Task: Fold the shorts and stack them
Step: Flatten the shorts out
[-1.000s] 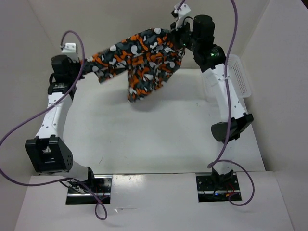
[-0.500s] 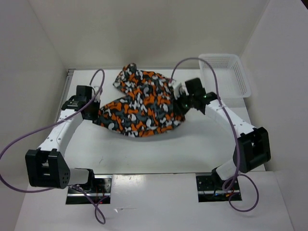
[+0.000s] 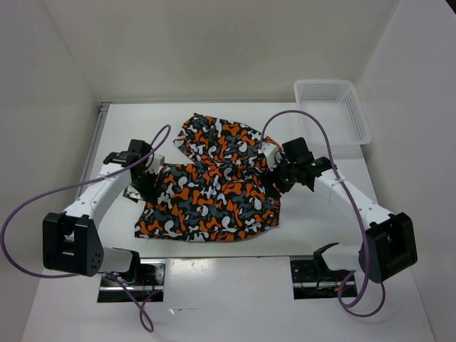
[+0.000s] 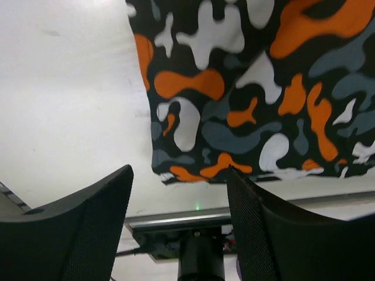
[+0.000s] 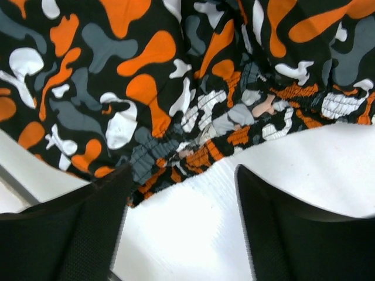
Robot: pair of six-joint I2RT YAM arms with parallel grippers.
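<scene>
On the white table (image 3: 320, 224) I see the shorts (image 3: 214, 196) lying spread between my arms. The left gripper (image 3: 147, 178) and right gripper (image 3: 275, 175) gape empty at opposite fabric edges.

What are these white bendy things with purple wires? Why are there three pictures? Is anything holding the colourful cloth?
They are two robot arms, a left arm and a right arm, bolted at the near edge of a white table. Each arm ends in two black jaws that can pinch things.

The big picture comes from a camera up above, looking down. The other two come from a small camera on each arm's wrist, so the dark shapes at the bottom of those pictures are that arm's own jaws.

The cloth is a pair of shorts, lying spread on the table. A white basket sits at the far right corner.

Nothing is held. Both pairs of jaws stand open, one at the shorts' left edge and one at the right.
</scene>
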